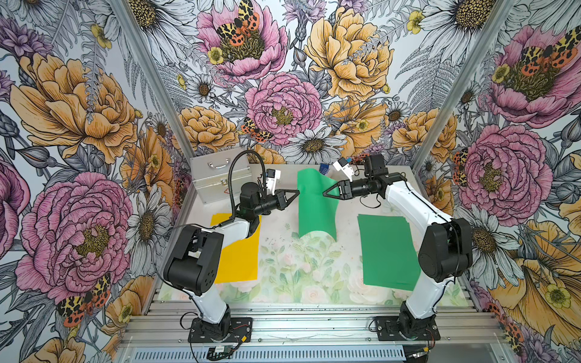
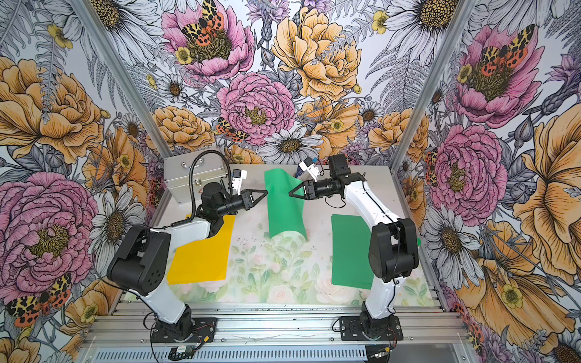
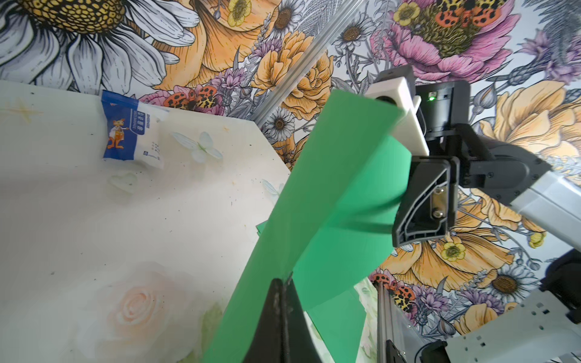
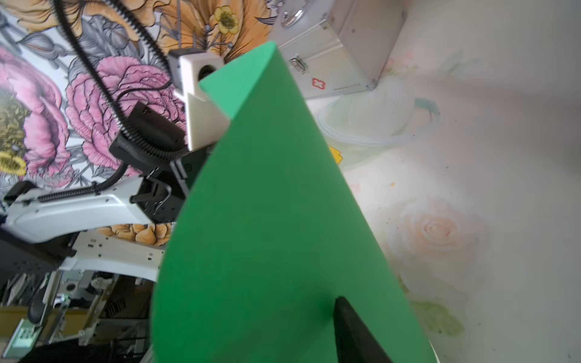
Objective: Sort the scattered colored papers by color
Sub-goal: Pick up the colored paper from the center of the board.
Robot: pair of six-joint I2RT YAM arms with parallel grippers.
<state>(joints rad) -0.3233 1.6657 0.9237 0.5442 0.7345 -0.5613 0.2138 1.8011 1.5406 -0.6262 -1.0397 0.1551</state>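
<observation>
The left claw (image 1: 297, 191) is clamped on one edge of a green sheet (image 1: 316, 204), which is held up, curled, over the middle of the table (image 1: 314, 270). The right claw (image 1: 325, 194) sits at the opposite edge, and its jaws are apart. This looks like a hand-over in mid-sort, so the sheet next needs carrying to the green pile (image 1: 390, 251) by the right arm, away from the yellow sheet (image 1: 240, 254), and laying flat.

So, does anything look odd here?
Yes: the middle green sheet is lifted, curled into an arch, its edge pinched by the left gripper. The yellow paper and the other green paper lie flat.
</observation>
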